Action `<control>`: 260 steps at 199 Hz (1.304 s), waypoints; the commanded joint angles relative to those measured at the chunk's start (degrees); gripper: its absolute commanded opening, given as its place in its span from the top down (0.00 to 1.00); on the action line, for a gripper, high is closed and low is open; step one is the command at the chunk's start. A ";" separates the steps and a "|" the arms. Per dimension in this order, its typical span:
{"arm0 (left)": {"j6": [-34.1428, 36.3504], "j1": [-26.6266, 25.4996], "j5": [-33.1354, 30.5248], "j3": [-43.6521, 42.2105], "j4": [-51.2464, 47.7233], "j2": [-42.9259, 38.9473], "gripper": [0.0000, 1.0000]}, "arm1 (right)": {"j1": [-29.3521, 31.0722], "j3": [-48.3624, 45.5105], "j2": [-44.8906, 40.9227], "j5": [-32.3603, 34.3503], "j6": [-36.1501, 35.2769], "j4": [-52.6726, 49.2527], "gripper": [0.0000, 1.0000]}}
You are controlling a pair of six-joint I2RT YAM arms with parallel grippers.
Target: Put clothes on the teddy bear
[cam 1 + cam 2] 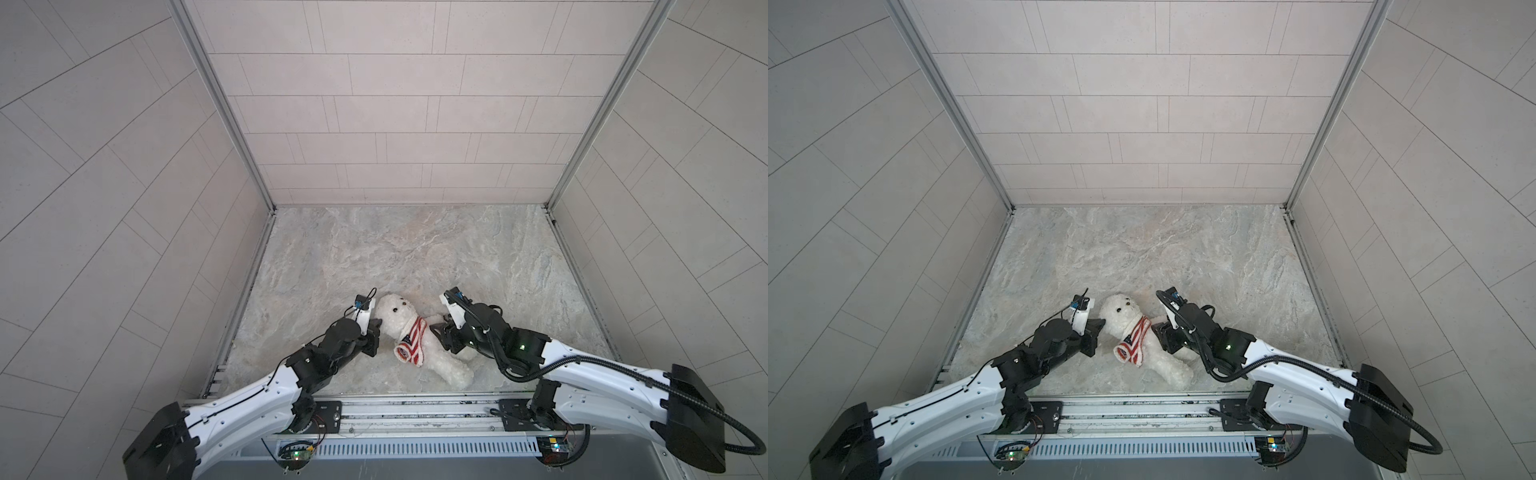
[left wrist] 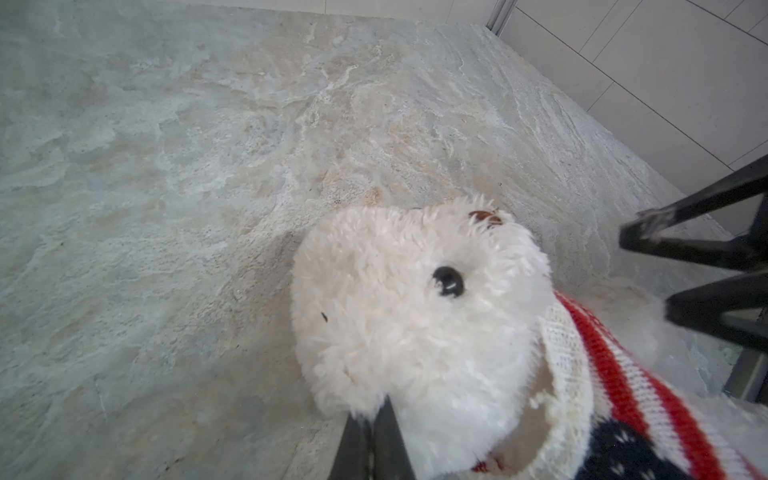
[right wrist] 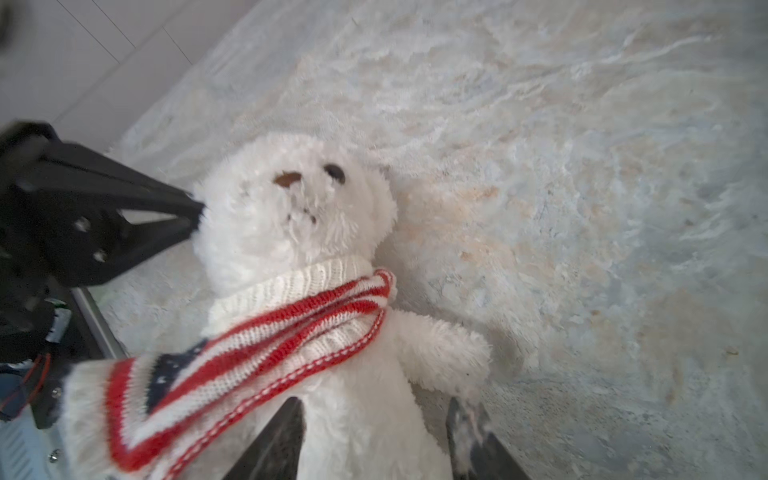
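Note:
The white fluffy teddy bear (image 1: 395,313) (image 1: 1121,309) lies on its back near the table's front, head toward the back left. A red-and-white striped knit sweater (image 1: 411,343) (image 1: 1133,343) (image 3: 270,332) with a navy patch is bunched round its neck and chest, and both of its arms are bare. My left gripper (image 1: 377,325) (image 1: 1101,323) (image 2: 376,411) is shut, its tips buried in the fur at the side of the bear's head (image 2: 415,311). My right gripper (image 1: 435,331) (image 1: 1158,329) (image 3: 376,403) is open, its jaws apart on either side of the bear's flank below the arm (image 3: 440,353).
The bear rests on a marble-patterned table (image 1: 415,257). Tiled walls (image 1: 395,124) close in the back and both sides. A metal rail (image 1: 415,409) with both arm bases runs along the front edge, close to the bear's feet.

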 commanded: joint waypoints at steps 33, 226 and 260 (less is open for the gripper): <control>1.62 6.94 6.05 9.73 7.21 15.58 1.00 | 0.43 -0.61 9.84 -7.12 1.39 9.66 0.50; -24.48 -9.28 -1.15 17.26 -23.72 5.16 0.28 | -4.42 -8.45 -7.75 0.29 2.89 6.67 0.45; -29.46 -14.05 -4.14 15.54 -24.36 5.93 0.26 | -5.39 -8.81 -1.56 -5.25 4.13 12.87 0.44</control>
